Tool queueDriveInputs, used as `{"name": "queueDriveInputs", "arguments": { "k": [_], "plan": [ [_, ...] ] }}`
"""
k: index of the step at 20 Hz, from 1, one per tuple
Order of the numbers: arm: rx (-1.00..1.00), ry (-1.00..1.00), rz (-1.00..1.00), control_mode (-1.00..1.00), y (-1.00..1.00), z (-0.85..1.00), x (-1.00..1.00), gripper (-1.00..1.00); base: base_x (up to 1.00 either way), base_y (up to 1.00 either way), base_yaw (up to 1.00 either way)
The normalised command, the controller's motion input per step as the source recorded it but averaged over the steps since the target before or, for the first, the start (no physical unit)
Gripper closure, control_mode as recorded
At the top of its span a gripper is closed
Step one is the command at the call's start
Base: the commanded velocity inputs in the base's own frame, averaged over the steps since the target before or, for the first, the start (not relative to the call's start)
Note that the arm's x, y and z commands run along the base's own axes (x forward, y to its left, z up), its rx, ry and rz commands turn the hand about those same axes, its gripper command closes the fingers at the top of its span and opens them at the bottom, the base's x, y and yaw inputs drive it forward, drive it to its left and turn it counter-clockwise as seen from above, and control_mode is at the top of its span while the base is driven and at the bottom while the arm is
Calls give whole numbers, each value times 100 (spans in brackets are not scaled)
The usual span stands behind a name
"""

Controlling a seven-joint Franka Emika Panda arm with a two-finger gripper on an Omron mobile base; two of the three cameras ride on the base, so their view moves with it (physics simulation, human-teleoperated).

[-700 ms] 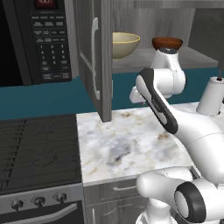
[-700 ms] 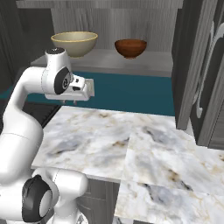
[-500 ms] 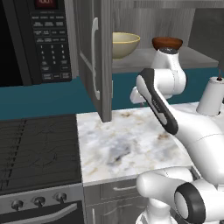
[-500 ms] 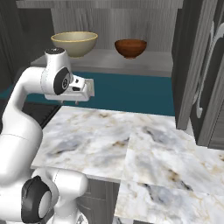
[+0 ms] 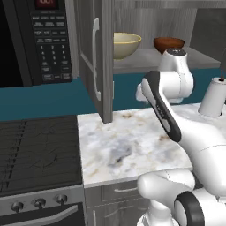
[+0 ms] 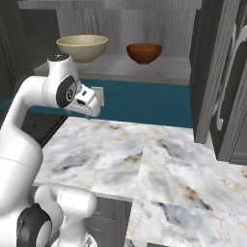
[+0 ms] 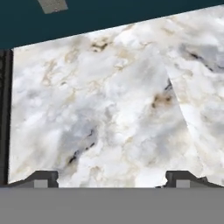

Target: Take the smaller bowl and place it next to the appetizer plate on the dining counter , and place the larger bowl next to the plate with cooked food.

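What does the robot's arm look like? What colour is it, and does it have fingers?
The arm is smooth, glossy white with rounded, tube-like segments and dark grey bands and round caps at its joints. The gripper has two small, dark, blocky finger tips, each with a lighter grey pad. No cables are visible.

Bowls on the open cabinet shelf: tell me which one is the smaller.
The reddish-brown bowl, glossy with a dark inside, is the smaller; the pale yellow-beige bowl beside it is clearly wider.
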Motion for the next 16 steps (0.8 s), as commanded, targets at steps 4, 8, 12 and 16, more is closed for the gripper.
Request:
{"name": "queueDriveInputs", "arguments": {
  "k": [4, 8, 12, 16],
  "plan": [
    [23, -21, -39, -100, -19, 18, -28, -100, 0, 0, 0],
    [21, -31, -30, -100, -29, 27, -31, -100, 0, 0, 0],
    [11, -29, -36, -100, -27, 38, -21, -100, 0, 0, 0],
    [14, -22, -34, -100, -32, 63, -9, -100, 0, 0, 0]
  ]
}}
